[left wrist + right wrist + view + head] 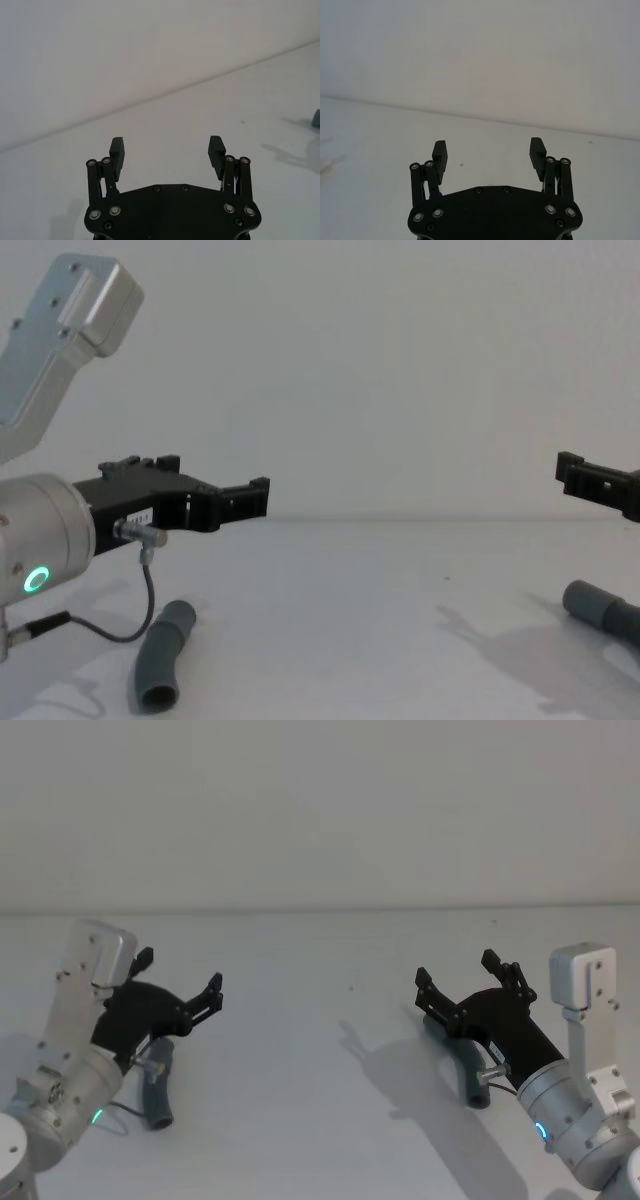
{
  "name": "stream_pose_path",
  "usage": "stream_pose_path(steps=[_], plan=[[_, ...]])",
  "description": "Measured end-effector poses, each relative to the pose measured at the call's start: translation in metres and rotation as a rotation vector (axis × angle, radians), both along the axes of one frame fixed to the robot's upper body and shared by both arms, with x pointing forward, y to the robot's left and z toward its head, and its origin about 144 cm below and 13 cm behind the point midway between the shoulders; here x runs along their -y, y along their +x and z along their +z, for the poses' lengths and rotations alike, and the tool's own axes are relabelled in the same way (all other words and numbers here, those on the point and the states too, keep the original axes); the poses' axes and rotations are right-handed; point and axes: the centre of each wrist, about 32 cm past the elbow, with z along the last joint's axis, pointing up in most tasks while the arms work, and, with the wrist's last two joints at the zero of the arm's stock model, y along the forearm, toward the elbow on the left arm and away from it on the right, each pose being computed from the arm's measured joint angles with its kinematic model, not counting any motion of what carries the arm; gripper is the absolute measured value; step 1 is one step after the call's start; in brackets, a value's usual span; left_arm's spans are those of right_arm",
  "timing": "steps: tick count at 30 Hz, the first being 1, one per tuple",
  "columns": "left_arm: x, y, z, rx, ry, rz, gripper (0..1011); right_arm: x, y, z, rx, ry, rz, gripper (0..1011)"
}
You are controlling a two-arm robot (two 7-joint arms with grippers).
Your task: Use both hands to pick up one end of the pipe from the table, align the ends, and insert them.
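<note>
While the left gripper (180, 972) hovers with its jaws spread wide and empty, one grey pipe piece (157, 1092) lies on the white table (320, 1050) just beneath it; farther right, the right gripper (456, 968), jaws likewise released, hangs above the other pipe piece (471, 1077).

Soft, rather dim, even light falls on the matte table (300, 1060). A pale, soft-edged shadow spreads just below and left of the right gripper (456, 970).
</note>
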Motion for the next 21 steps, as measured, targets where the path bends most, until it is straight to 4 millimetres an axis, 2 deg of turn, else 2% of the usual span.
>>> stream_pose_path(steps=[21], plan=[[-0.003, -0.022, 0.009, -0.161, -0.012, 0.033, 1002, 0.000, 0.000, 0.000, 0.000, 0.000, 0.000, 1002]])
